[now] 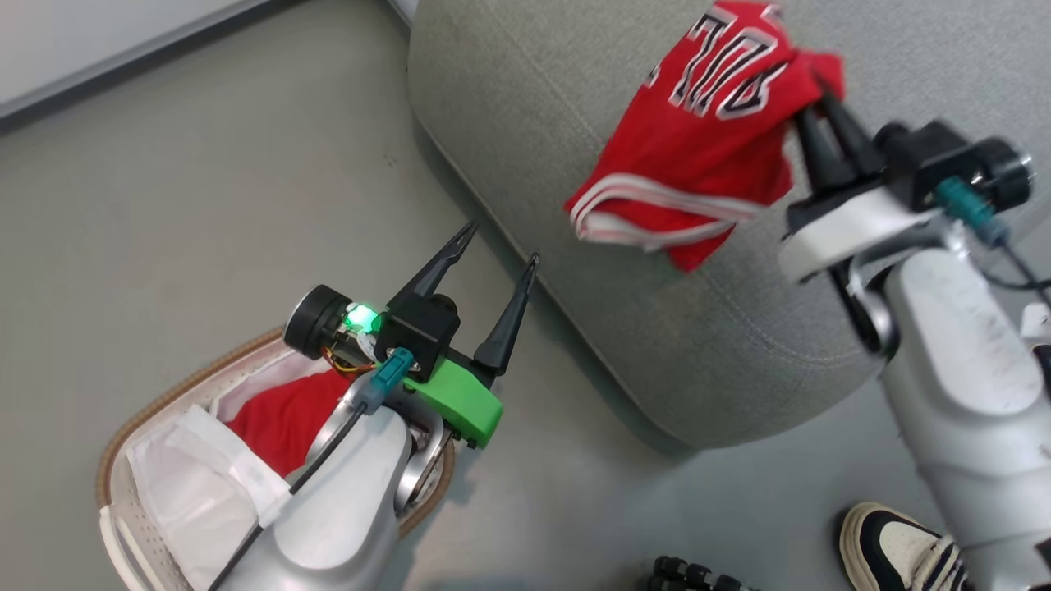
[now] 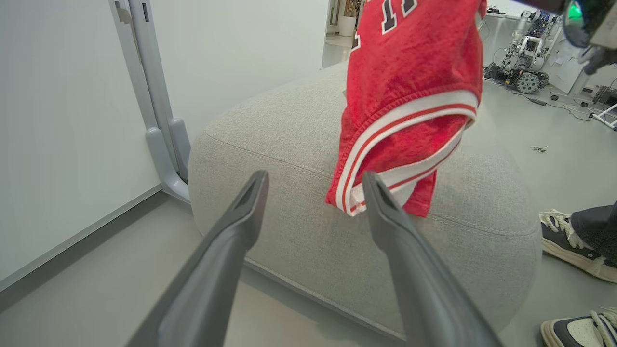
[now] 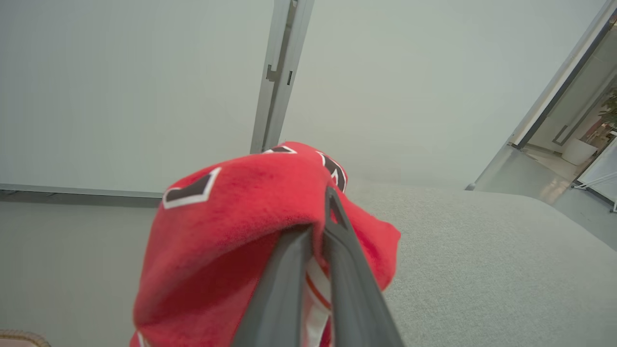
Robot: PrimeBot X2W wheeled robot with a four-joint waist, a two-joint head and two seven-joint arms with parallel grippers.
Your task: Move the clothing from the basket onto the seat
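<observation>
While the oval, perforated white basket (image 1: 102,472), rimmed in brown weave, is seen to hold a plain red garment (image 1: 283,423) beside a crumpled white cloth (image 1: 197,484), the striped, lettered red jersey (image 1: 706,139) is held up over the rounded, seamed corner of the grey woven seat (image 1: 575,98). The right gripper (image 1: 809,107) is clamped on a bunched fold of the jersey. The left gripper (image 1: 502,242) is raised above the basket, fingers spread wide and pointed toward the seat.
</observation>
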